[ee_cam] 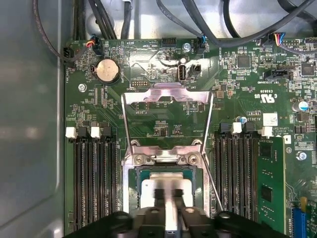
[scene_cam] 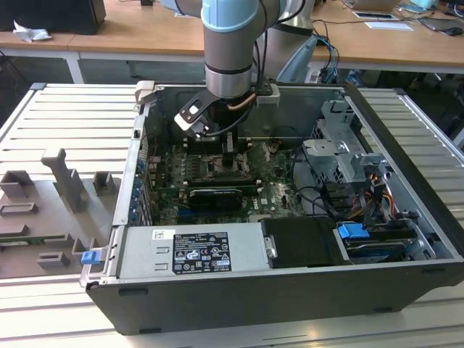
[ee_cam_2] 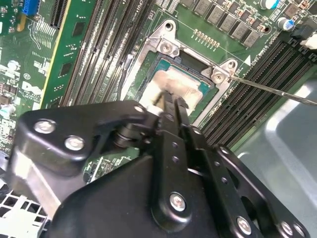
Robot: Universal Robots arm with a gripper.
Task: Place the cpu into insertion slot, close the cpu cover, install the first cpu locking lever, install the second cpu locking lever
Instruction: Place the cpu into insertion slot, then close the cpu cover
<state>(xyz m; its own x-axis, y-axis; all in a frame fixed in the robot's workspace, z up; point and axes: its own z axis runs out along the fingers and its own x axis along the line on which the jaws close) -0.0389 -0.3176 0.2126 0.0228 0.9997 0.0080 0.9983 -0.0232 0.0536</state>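
Observation:
The cpu [ee_cam: 166, 184] [ee_cam_2: 185, 84] lies flat in the insertion slot [ee_cam: 131, 174] [ee_cam_2: 163, 47], its pale silvery face up. My gripper [ee_cam: 172, 199] [ee_cam_2: 173, 101] [scene_cam: 230, 151] hangs straight over it with its two black fingers [ee_cam: 159, 201] close together, tips at or just above the chip's face. The cpu cover [ee_cam: 168, 94] is swung open and lies back from its hinge at the socket's edge. A thin wire locking lever [ee_cam: 213, 183] [ee_cam_2: 272, 89] stands raised beside the socket; another [ee_cam: 125, 124] runs along the opposite side.
Long black memory slots [ee_cam: 91, 183] [ee_cam: 242, 173] flank the socket. A black graphics card [scene_cam: 215, 196], the power supply [scene_cam: 196, 250] and a drive cage [scene_cam: 341, 145] fill the case. Cables [ee_cam: 124, 20] hang near the board's edge. The grey case wall [ee_cam: 29, 124] is close by.

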